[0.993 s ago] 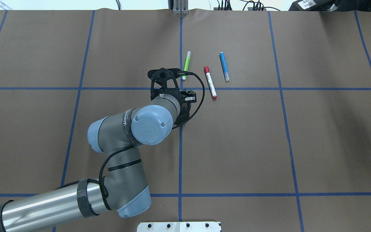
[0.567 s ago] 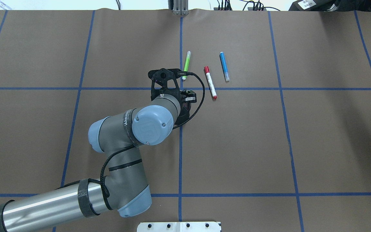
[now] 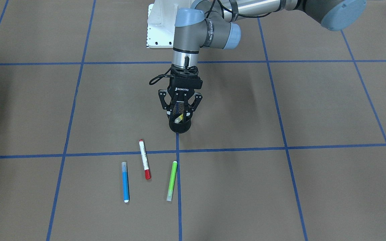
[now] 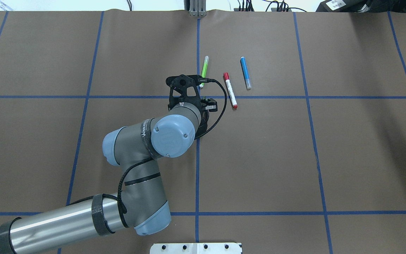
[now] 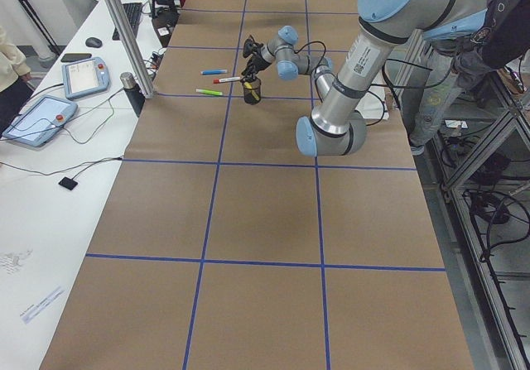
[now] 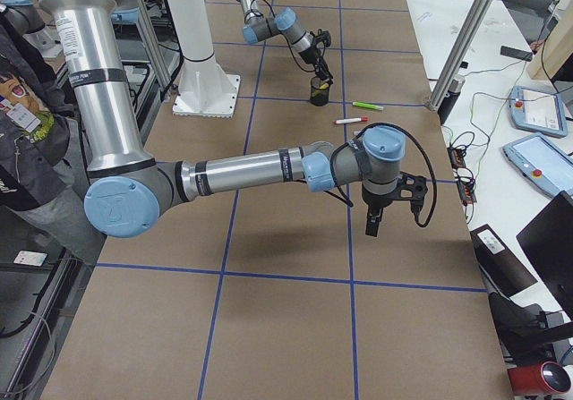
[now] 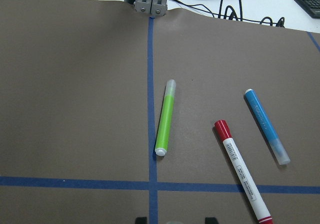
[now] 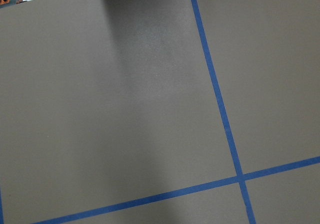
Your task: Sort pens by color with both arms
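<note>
you had 3 pens [image 3: 145, 160] laid out; the yellow pen [image 3: 179, 118] sat in the cup [image 3: 179, 126], left gripper [image 3: 180, 115] around it, clamping unclear; right gripper [image 6: 373, 224] open and empty.

Four pens in all: one green [image 3: 172, 180], one white with red ends [image 3: 144, 163] and one blue [image 3: 125, 181] lie flat on the tabletop [image 3: 280, 187], and one yellow [image 3: 179, 117] sits in the single black mesh cup [image 3: 179, 125]. Two arms are here, the left [image 4: 143, 141] and the right [image 6: 251, 169], each with one pincer, left [image 3: 179, 115] and right [image 6: 373, 224].
</note>
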Motion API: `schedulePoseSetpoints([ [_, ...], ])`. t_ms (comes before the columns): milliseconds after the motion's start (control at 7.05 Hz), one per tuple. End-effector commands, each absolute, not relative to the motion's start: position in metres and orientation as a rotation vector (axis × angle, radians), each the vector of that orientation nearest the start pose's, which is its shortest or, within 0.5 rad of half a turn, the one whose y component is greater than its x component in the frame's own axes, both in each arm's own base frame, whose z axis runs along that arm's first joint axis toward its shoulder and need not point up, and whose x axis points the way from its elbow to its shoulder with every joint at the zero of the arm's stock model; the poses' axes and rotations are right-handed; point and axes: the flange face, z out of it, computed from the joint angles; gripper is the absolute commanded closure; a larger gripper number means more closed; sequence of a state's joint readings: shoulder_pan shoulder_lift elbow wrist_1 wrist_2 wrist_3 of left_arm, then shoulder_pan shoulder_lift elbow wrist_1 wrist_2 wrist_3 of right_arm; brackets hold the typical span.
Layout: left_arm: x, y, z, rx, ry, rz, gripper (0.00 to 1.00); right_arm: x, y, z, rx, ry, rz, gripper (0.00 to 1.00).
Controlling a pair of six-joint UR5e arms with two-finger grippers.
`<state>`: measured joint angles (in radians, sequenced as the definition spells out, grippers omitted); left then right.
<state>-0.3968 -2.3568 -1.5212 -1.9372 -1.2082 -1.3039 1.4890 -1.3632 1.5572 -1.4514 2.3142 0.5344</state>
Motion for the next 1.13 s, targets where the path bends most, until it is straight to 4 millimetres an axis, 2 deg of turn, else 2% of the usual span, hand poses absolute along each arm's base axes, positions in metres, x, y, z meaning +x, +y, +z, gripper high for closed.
schedulePoseSetpoints([
  [0, 0.599, -0.434, 0.154, 0.664, 0.923, -0.316, 0.53, 0.020, -0.595, 0.536, 0.068, -0.804, 0.322, 0.00],
  [284, 0.599, -0.434, 0.153, 0.665, 0.924, -0.316, 0.70, 0.021, -0.597, 0.532, 0.074, -0.808, 0.325, 0.00],
  [567, 0.599, -0.434, 0.153, 0.666, 0.923, -0.315, 0.73, 0.021, -0.593, 0.518, 0.083, -0.819, 0.350, 0.00],
  [993, 0.595, -0.433, 0.148, 0.669, 0.933, -0.317, 0.93, 0.022, -0.587, 0.510, 0.100, -0.823, 0.351, 0.00],
])
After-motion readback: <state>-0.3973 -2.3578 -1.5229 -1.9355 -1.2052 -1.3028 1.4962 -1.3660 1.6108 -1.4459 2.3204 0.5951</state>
